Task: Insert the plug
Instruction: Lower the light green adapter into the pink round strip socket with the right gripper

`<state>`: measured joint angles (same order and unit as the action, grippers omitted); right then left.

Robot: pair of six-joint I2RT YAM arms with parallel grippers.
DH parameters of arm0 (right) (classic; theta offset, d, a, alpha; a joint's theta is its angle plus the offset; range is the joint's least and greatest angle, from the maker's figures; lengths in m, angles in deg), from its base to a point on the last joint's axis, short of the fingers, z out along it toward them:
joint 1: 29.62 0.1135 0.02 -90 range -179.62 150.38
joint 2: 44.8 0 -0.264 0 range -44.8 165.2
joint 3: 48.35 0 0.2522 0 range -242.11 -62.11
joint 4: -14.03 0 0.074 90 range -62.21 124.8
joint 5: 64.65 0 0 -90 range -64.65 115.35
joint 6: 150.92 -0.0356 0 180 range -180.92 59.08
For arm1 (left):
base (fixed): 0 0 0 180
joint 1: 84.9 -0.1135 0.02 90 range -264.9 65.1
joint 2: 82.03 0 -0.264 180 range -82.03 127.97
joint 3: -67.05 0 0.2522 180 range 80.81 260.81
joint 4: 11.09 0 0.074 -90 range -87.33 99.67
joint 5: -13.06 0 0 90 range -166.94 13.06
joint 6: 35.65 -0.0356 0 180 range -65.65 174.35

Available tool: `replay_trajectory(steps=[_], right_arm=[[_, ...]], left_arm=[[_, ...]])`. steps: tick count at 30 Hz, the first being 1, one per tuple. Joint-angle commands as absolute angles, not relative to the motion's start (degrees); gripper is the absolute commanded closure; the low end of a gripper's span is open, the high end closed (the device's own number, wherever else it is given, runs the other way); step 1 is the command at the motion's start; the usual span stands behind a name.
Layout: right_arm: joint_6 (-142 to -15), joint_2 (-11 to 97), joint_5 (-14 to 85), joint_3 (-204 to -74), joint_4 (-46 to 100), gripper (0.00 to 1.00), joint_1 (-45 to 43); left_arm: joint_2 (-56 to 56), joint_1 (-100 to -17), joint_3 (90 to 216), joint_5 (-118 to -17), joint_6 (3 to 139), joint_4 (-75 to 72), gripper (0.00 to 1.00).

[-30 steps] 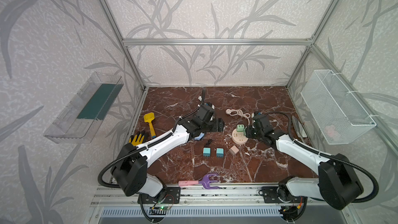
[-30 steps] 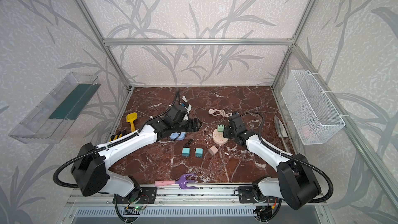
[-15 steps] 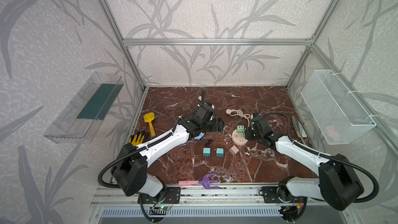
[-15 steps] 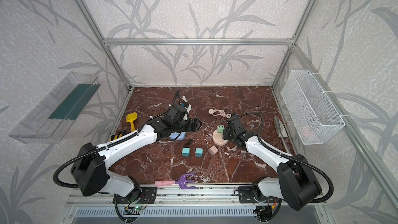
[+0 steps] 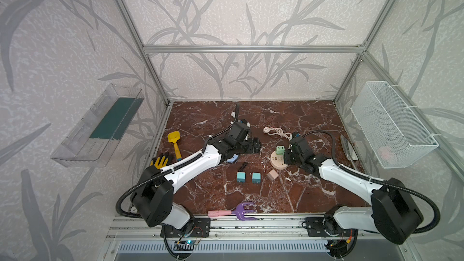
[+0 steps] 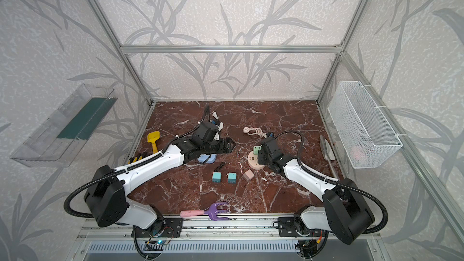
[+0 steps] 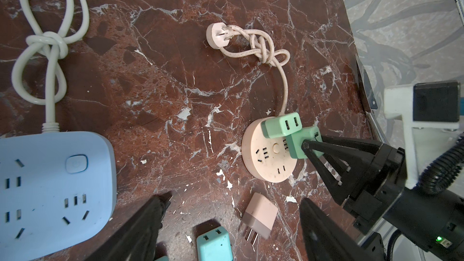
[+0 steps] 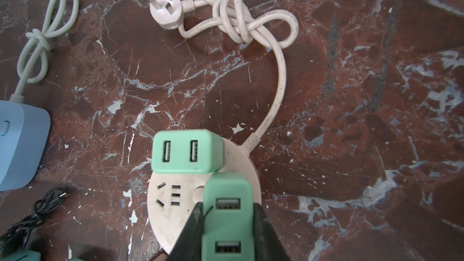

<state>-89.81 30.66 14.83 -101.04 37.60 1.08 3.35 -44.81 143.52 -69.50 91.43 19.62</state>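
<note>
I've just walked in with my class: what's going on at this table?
The right pincer is shut on a green plug, holding it at the round pink socket, right beside a second green plug already standing in it. Whether the held one's prongs are fully in cannot be seen. The left pincer hovers open above the marble table, holding nothing.

Yellow shovel [image 5: 175, 144] lies well apart from purple rake [image 5: 241, 210]
</note>
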Motion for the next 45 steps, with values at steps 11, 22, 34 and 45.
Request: replay_trajectory(steps=[11,22,34,45], right_arm=[[-89.57,35.29,15.02,-102.37,45.84,1.0,1.4],[-92.03,41.05,14.96,-103.26,50.42,1.0,1.42],[-93.57,51.9,15.69,-106.43,53.42,1.0,1.93],[-95.99,60.58,13.59,-113.15,62.34,1.0,4.47]], left_arm=[[3.56,-45.09,141.98,-69.03,91.79,17.69,0.15],[1.35,-45.04,140.31,-71.64,91.23,17.08,0.16],[1.72,-45.18,138.69,-72.79,91.47,15.83,0.16],[2.73,-45.79,138.42,-71.8,90.33,15.16,0.17]])
